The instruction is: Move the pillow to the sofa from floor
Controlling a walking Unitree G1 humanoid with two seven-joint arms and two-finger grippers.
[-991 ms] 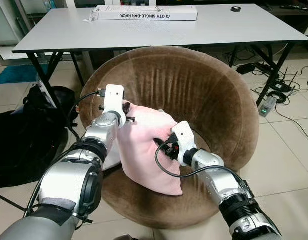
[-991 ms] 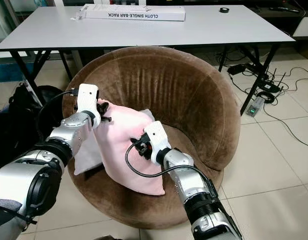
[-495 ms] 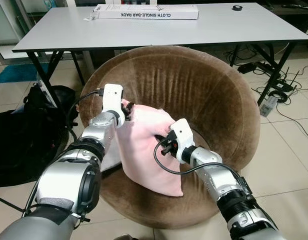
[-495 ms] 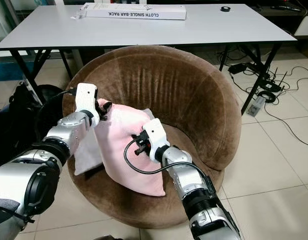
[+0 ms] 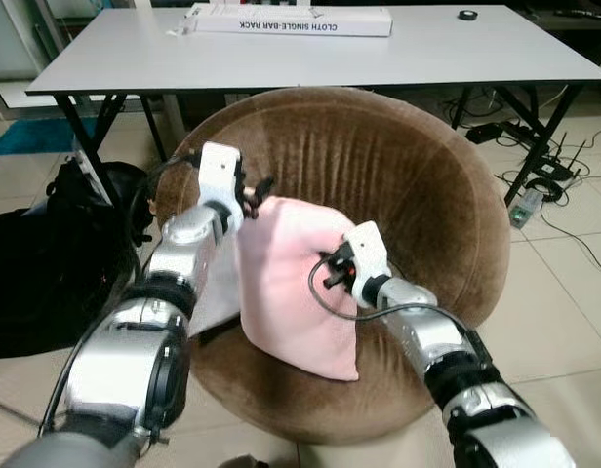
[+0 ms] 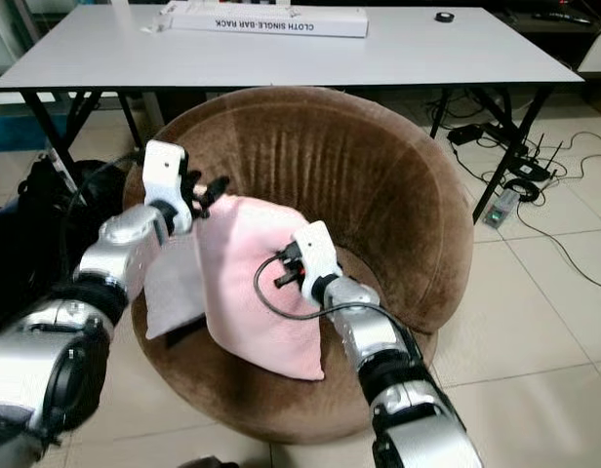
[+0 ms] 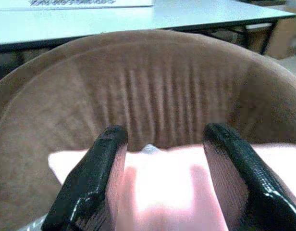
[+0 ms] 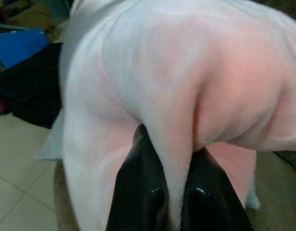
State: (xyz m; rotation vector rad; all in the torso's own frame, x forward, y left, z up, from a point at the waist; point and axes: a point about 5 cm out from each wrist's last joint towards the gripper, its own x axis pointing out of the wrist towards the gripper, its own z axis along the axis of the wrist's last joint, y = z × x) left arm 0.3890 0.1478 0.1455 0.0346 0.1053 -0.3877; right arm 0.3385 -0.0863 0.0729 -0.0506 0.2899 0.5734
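While my right gripper [image 8: 169, 192] pinches fold of pink pillow [image 5: 291, 283], left gripper [image 7: 162, 163] sits spread, fingers [image 7: 97, 173] either side of pillow's top corner, not clamping. Pillow stands on edge in seat of brown round sofa [image 5: 427, 185], leaning on pale cushion [image 6: 174, 288]. I judge: releasing now, pillow settles in seat. Thin pinch may slip too.

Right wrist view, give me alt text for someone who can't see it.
The right gripper's two black fingers pinch a fold of the soft pink fabric pillow. Pale floor tiles and a dark bag lie beyond.
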